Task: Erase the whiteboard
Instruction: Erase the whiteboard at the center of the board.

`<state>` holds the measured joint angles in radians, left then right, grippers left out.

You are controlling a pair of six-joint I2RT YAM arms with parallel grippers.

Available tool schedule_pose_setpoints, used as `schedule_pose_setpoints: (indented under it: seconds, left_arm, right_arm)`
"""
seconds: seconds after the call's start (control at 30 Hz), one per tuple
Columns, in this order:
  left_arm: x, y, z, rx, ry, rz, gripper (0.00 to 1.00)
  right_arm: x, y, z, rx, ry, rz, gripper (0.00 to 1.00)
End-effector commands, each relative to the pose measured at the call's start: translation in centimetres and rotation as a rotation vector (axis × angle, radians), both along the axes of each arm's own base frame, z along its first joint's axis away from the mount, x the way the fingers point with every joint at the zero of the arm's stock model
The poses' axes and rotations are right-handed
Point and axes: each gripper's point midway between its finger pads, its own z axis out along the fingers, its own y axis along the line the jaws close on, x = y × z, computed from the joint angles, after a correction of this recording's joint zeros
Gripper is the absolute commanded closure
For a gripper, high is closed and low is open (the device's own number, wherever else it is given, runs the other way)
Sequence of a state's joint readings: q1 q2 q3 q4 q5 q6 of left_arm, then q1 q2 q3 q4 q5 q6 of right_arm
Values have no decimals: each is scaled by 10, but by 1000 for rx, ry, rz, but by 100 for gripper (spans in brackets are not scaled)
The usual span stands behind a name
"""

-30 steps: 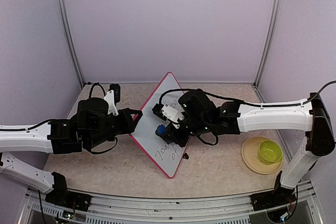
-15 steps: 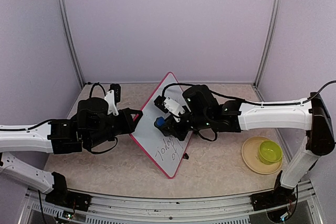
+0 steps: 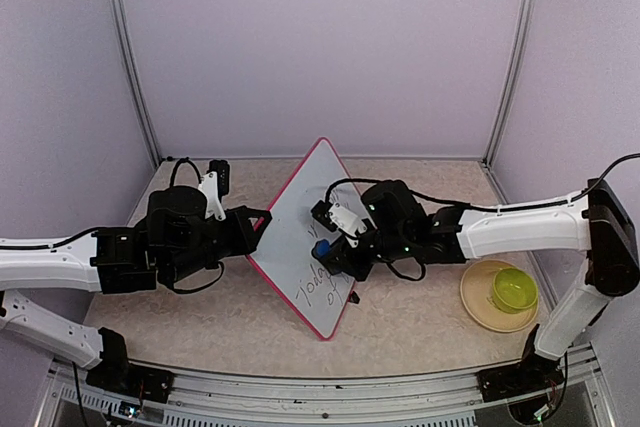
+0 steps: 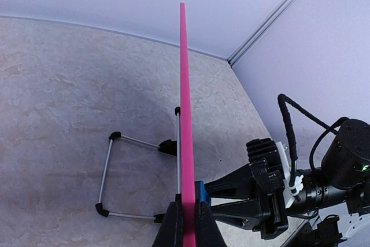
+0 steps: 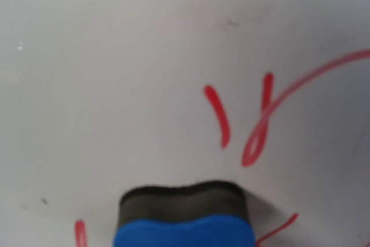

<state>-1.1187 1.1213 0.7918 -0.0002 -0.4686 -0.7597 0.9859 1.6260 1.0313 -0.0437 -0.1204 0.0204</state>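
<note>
The whiteboard point(image 3: 300, 209) stands tilted on the table, its pink rim point(image 4: 184, 102) edge-on in the left wrist view. Dark handwriting point(image 3: 318, 292) covers its lower part. My left gripper point(image 3: 260, 223) is shut on the board's left edge, with its fingertips point(image 4: 173, 227) clamping the rim. My right gripper point(image 3: 338, 249) is shut on a blue eraser point(image 3: 322, 246) whose dark felt presses flat on the board face. In the right wrist view the eraser point(image 5: 185, 218) sits at the bottom below red strokes point(image 5: 257, 120); that gripper's fingers are out of frame there.
A yellow plate point(image 3: 474, 305) holding a green bowl point(image 3: 514, 290) sits at the right, beside the right arm. The board's wire stand point(image 4: 107, 169) with black feet rests on the table behind it. Purple walls close in the back and both sides.
The right gripper and eraser slid up the board a little, then down and to the right. The left gripper and the board have not moved.
</note>
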Motion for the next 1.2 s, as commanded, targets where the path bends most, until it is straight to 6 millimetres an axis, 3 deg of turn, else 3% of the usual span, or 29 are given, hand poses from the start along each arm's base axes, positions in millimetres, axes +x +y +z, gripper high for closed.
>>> schedule_pose_setpoints:
  seconds: [0.0,0.17,0.37,0.47,0.57,0.87,1.03,1.17]
  left_arm:
    - [-19,-25,-4,-21,27,-141,100]
    - [-19,-25,-4,-25,31,-142,100]
    - [-21,-21,-4,-28,31,-136,100]
    - [-21,-20,-6,-30,33,-135,100]
    - [-22,-19,-6,-29,32,-136,100]
    - [-21,-19,-5,-29,26,-136,100]
    - [-22,-19,-4,-35,26,-137,100]
    - [-23,-18,-4,-40,27,-139,100]
  right_arm:
    - [-3,8,1,-19,21,34,100]
    - [20,29,51,43,-67,11,100]
    - [36,42,75,61,-106,-4,100]
    - [40,39,61,39,-84,-12,100]
    - [39,29,35,1,-46,-24,100]
    - [19,-6,-19,-75,43,-45,100]
    - [10,-18,-30,-90,66,-50,100]
    - [10,-18,-25,-81,65,-49,100]
